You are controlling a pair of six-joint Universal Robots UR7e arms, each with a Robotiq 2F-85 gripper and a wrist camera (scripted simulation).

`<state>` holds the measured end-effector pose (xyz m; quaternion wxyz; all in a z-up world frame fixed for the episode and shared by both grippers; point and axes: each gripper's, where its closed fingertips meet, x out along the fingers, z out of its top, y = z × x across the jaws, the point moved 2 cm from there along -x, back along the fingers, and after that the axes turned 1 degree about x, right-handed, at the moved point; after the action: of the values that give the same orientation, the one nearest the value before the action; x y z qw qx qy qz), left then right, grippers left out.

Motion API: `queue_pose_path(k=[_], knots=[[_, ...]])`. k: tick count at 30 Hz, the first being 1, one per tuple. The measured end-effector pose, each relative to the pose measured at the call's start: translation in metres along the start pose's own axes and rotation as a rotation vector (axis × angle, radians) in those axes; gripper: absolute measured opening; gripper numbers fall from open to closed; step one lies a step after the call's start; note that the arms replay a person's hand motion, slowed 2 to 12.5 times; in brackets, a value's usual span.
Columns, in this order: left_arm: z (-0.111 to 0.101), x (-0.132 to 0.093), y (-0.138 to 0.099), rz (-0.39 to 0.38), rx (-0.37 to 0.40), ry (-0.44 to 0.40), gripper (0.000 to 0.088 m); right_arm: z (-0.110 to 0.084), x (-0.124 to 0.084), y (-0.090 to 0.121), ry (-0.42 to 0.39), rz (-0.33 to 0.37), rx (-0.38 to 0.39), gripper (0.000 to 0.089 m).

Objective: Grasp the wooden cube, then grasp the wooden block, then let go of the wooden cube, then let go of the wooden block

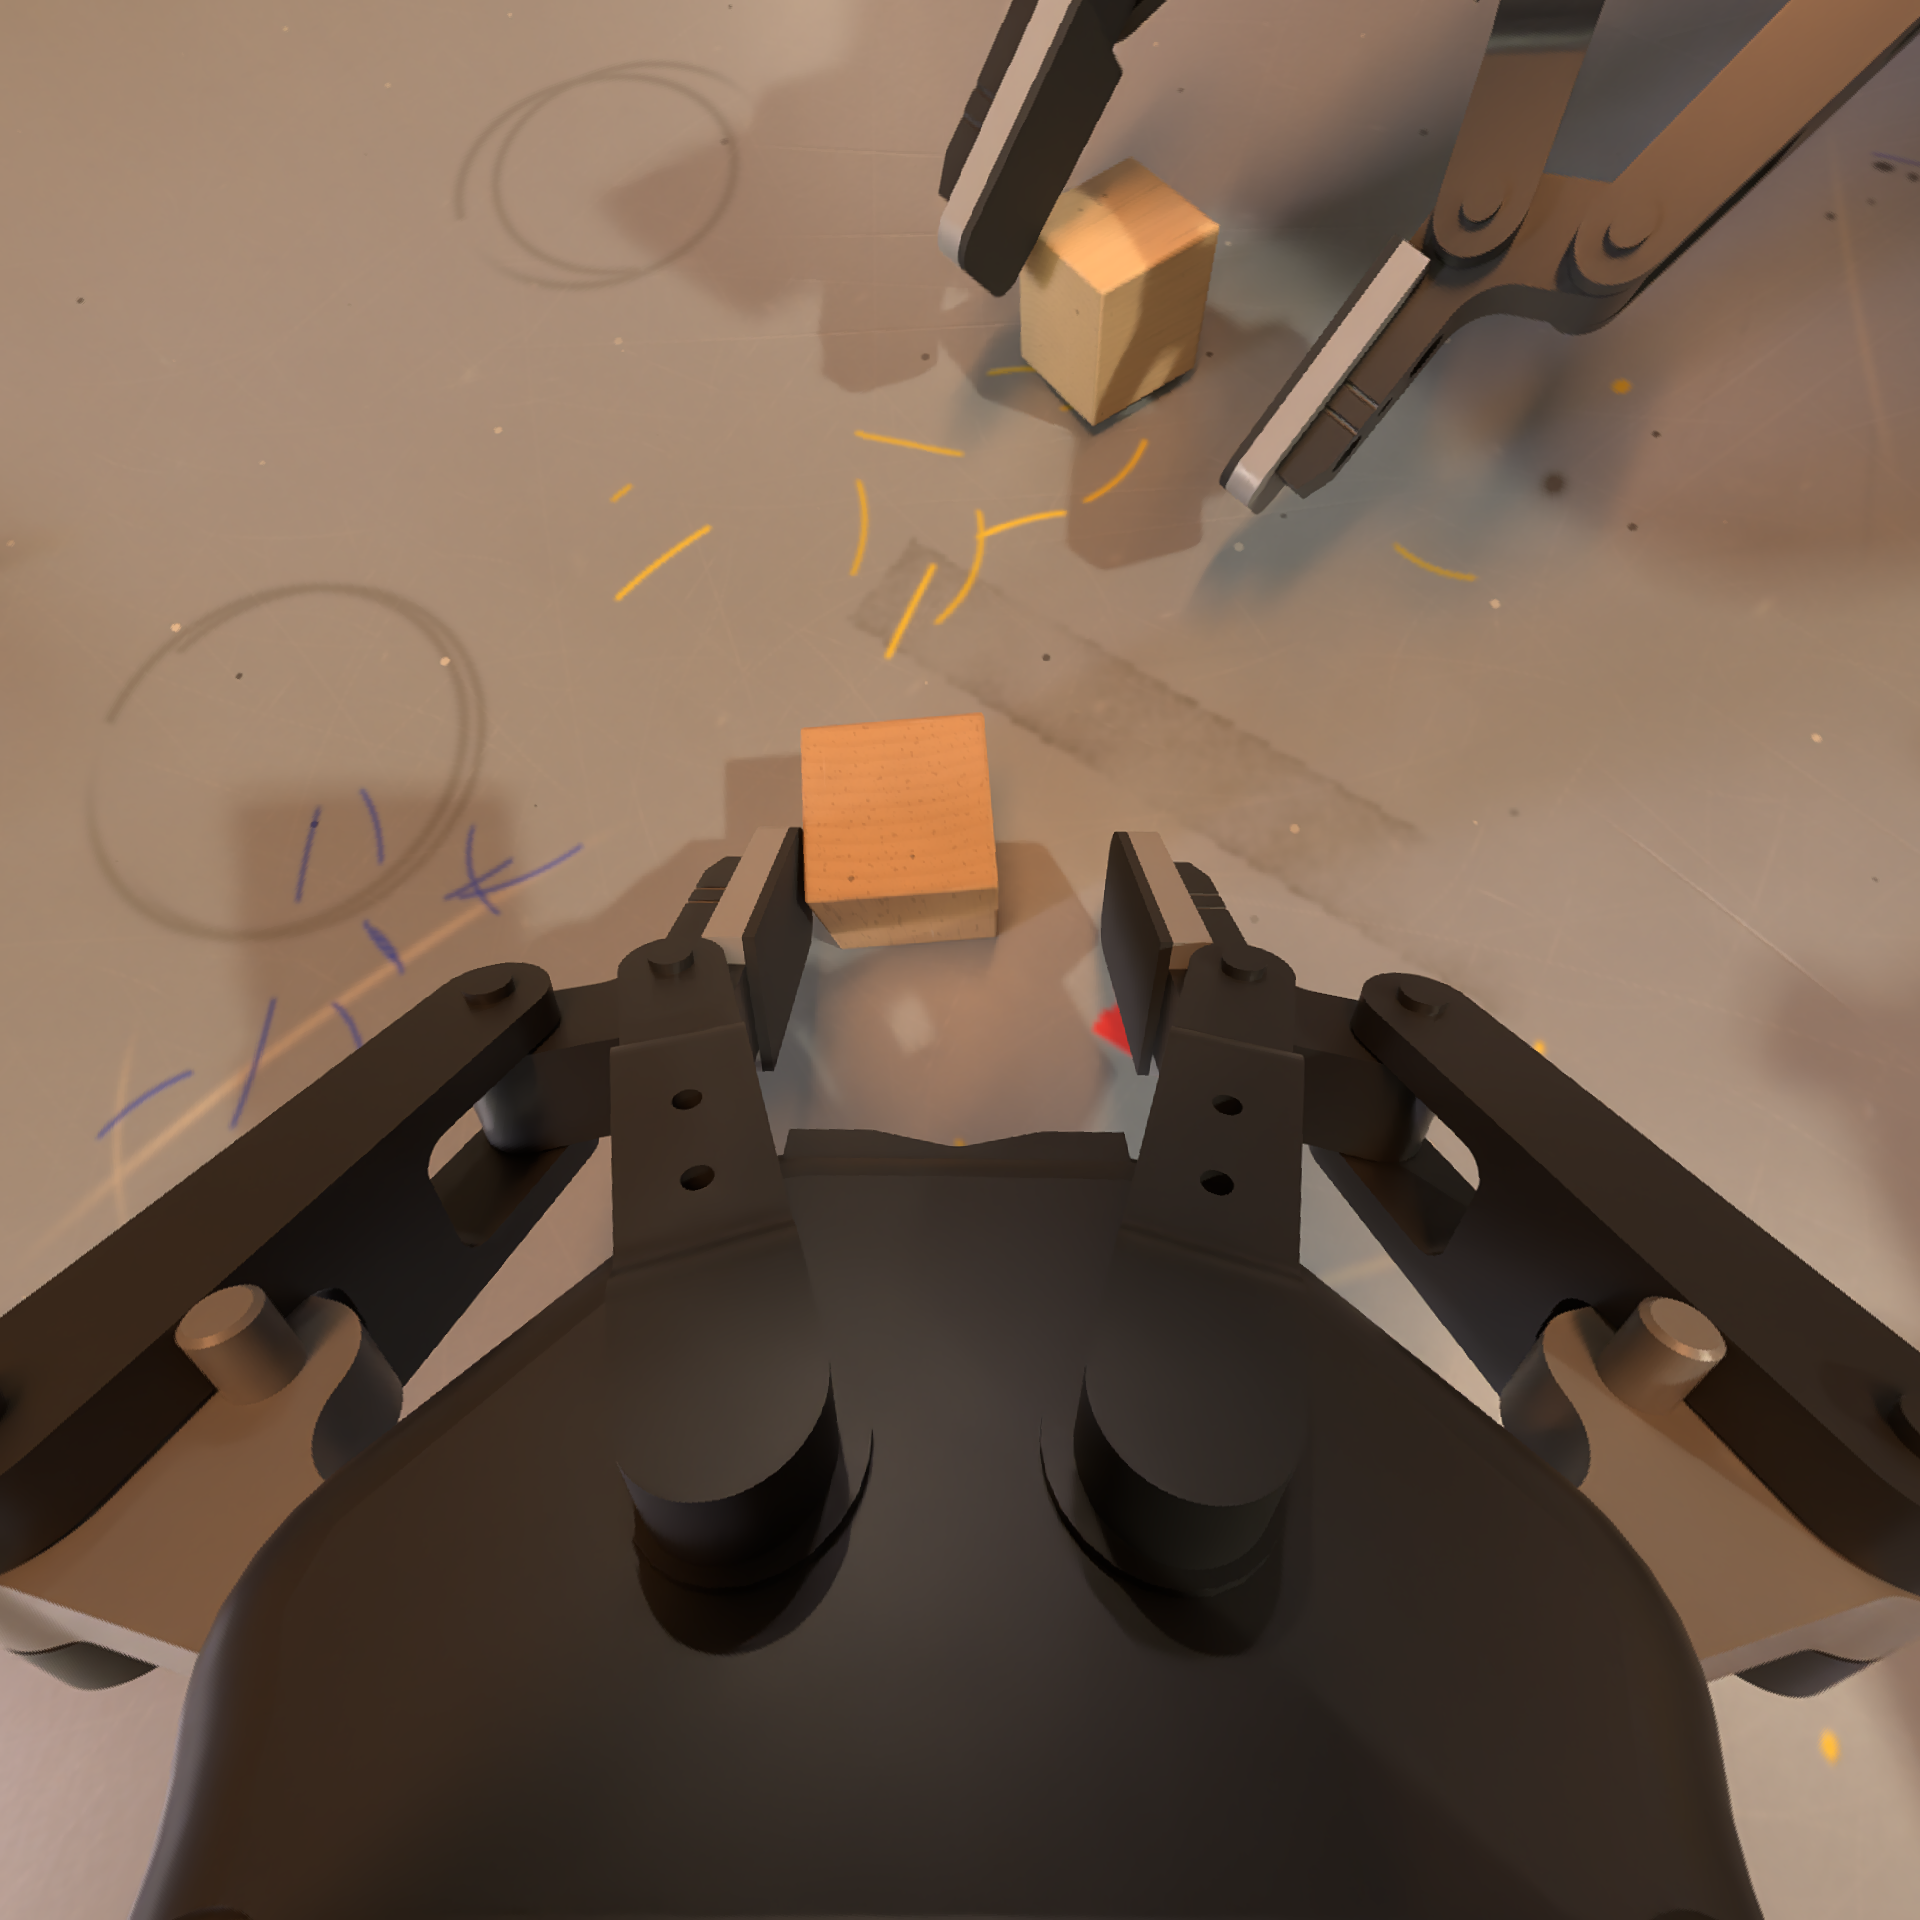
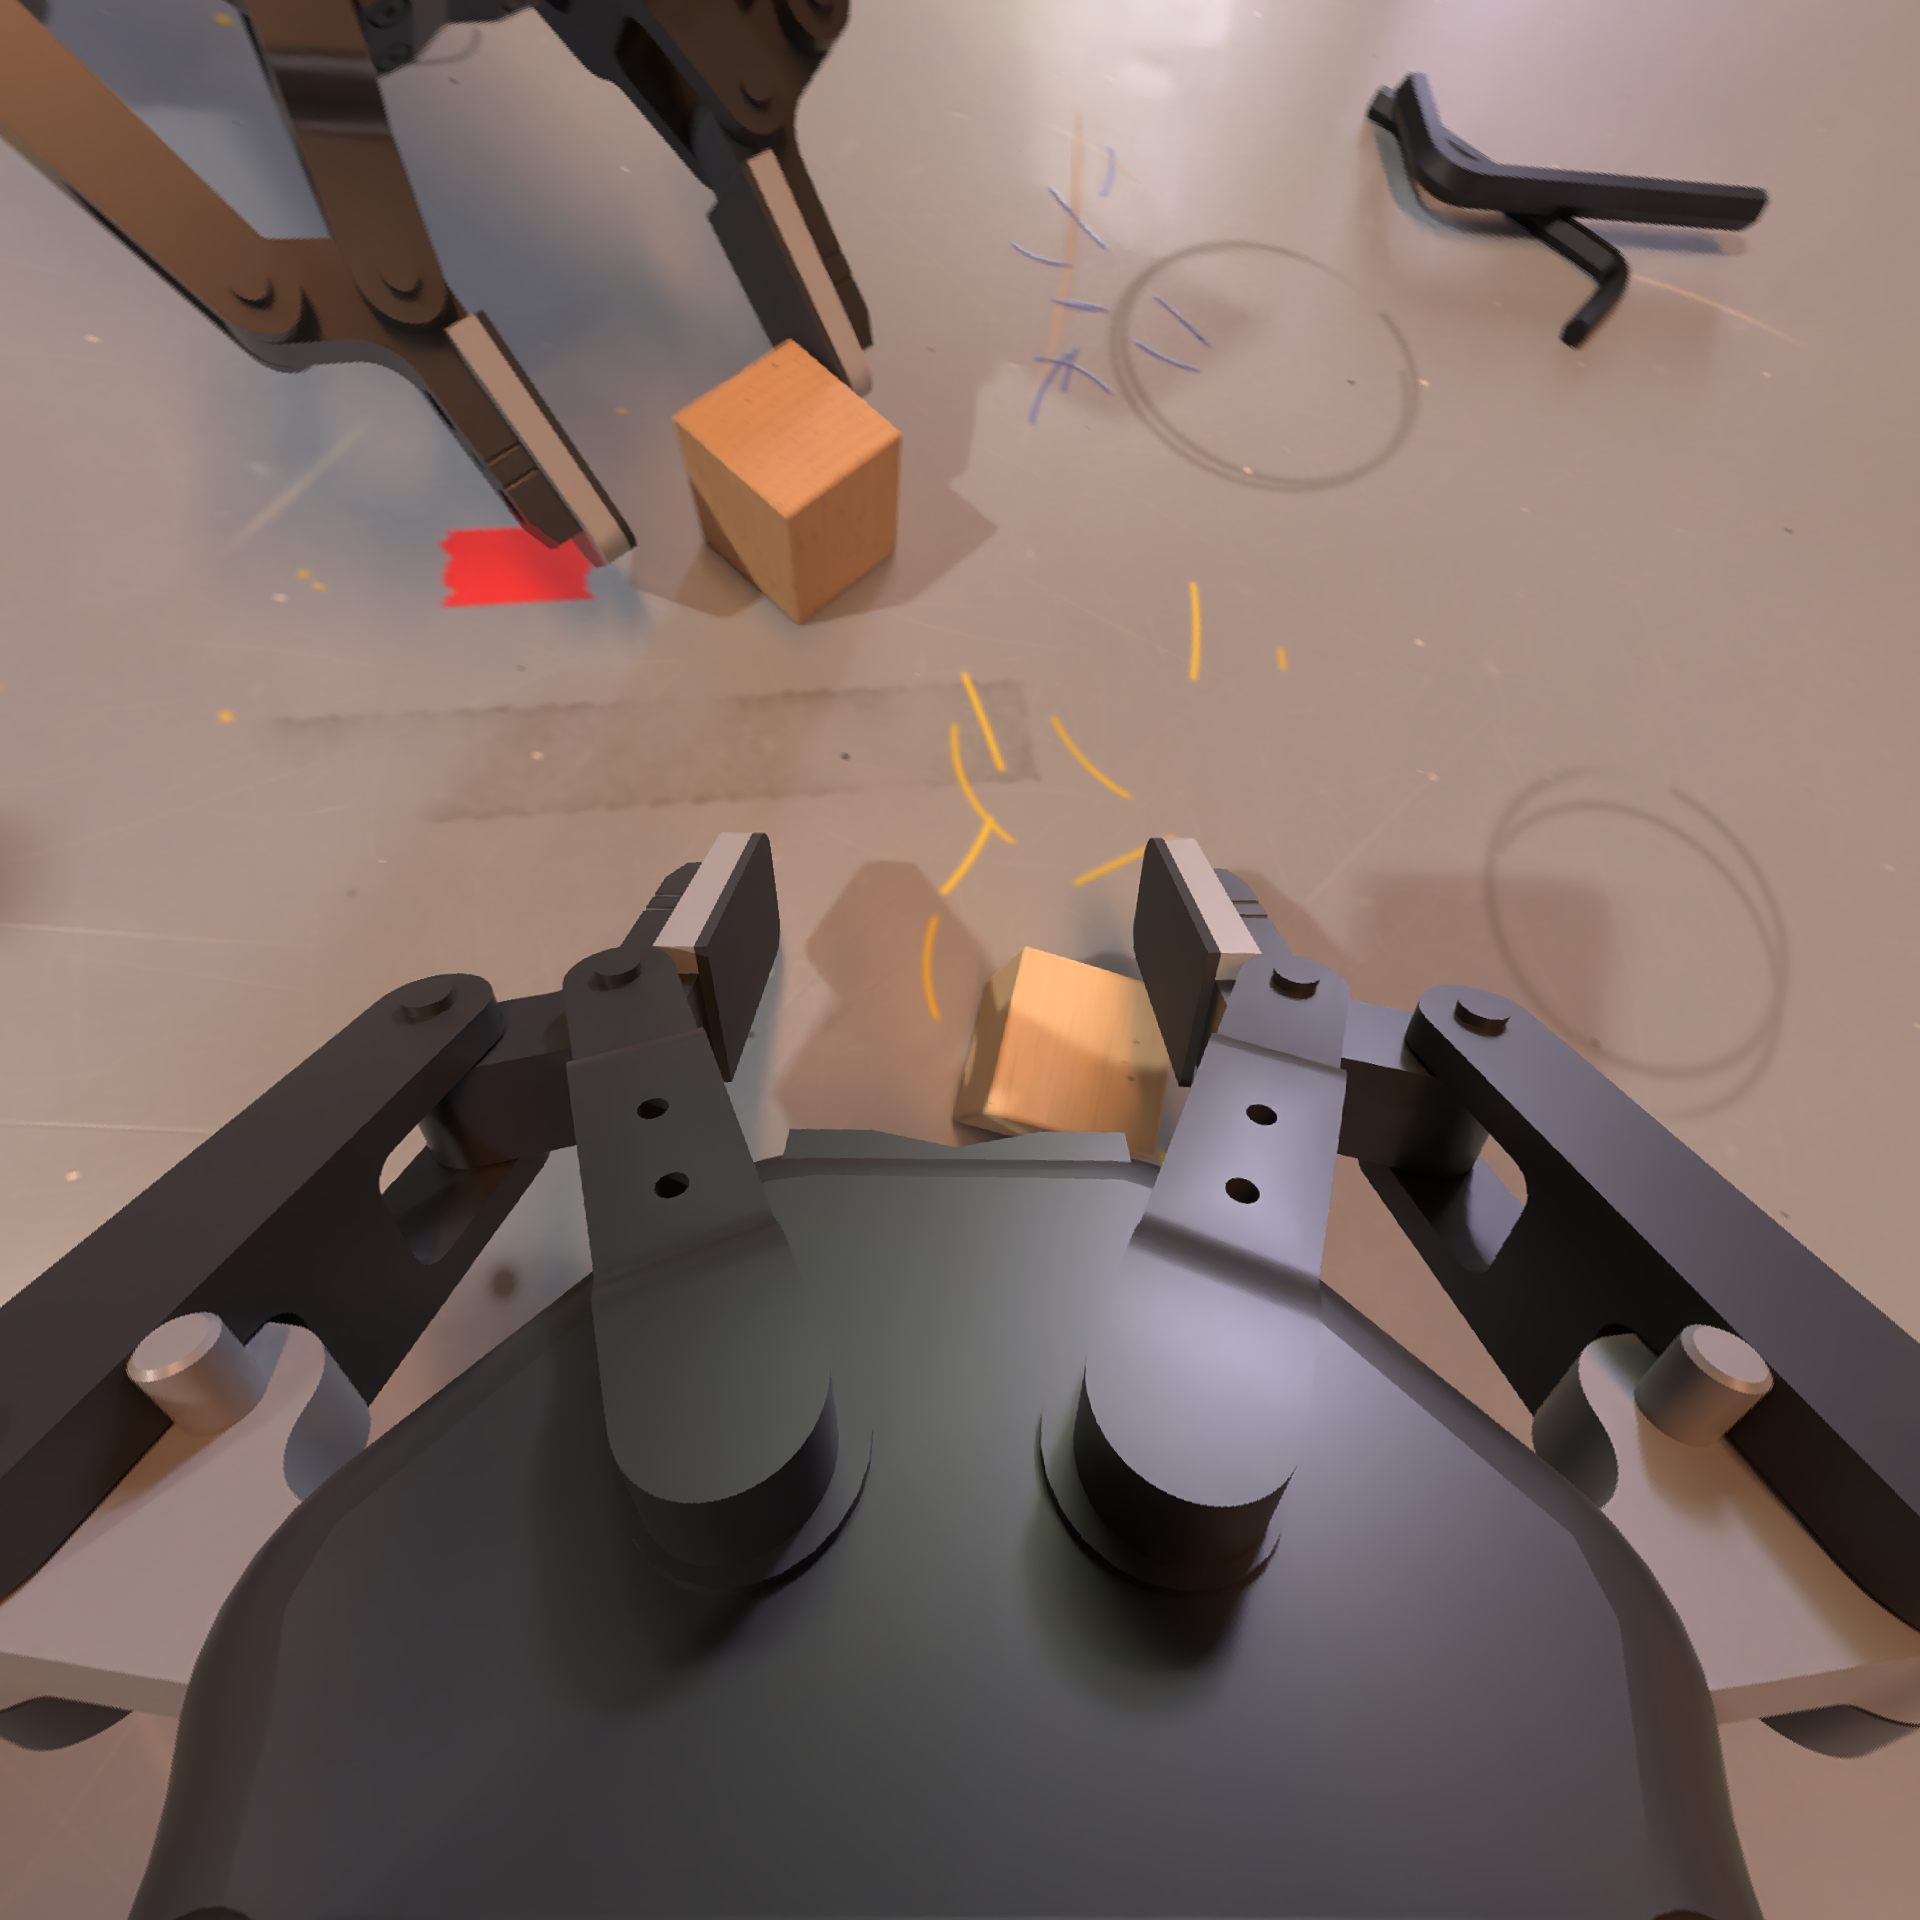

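A wooden cube (image 1: pixel 894 821) stands on the table between the fingers of my left gripper (image 1: pixel 956 852), which is open. The left pad (image 1: pixel 774 925) is at the cube's side; the right pad stands apart from it. A taller, paler wooden block (image 1: pixel 1117 291) stands farther off, between the fingers of my right gripper (image 1: pixel 1122 379). In the right wrist view the right gripper (image 2: pixel 956 852) is open, with the block (image 2: pixel 1060 1049) low and close to its right finger. The cube (image 2: pixel 790 478) and the open left gripper (image 2: pixel 722 452) show beyond.
The table (image 2: pixel 1455 644) is a beige surface marked with yellow and blue scribbles and grey rings. Two black hex keys (image 2: pixel 1558 208) lie at the far right in the right wrist view. A patch of red tape (image 2: pixel 514 566) lies beside the left gripper.
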<state>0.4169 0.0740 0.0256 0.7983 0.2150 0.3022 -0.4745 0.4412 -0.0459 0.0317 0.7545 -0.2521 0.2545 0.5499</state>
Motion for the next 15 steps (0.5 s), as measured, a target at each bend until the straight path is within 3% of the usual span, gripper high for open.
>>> queue_pose_path(k=[4,15], knots=[[0.0021,0.0045,0.0038,0.034,-0.009,0.012,0.0499,-0.0028,-0.0026,-0.0073,0.005,-0.045,0.012,0.0587],[0.0078,0.0111,0.006,0.068,-0.015,0.016,0.0482,-0.007,-0.0088,-0.012,-0.017,-0.057,0.051,0.0557]])
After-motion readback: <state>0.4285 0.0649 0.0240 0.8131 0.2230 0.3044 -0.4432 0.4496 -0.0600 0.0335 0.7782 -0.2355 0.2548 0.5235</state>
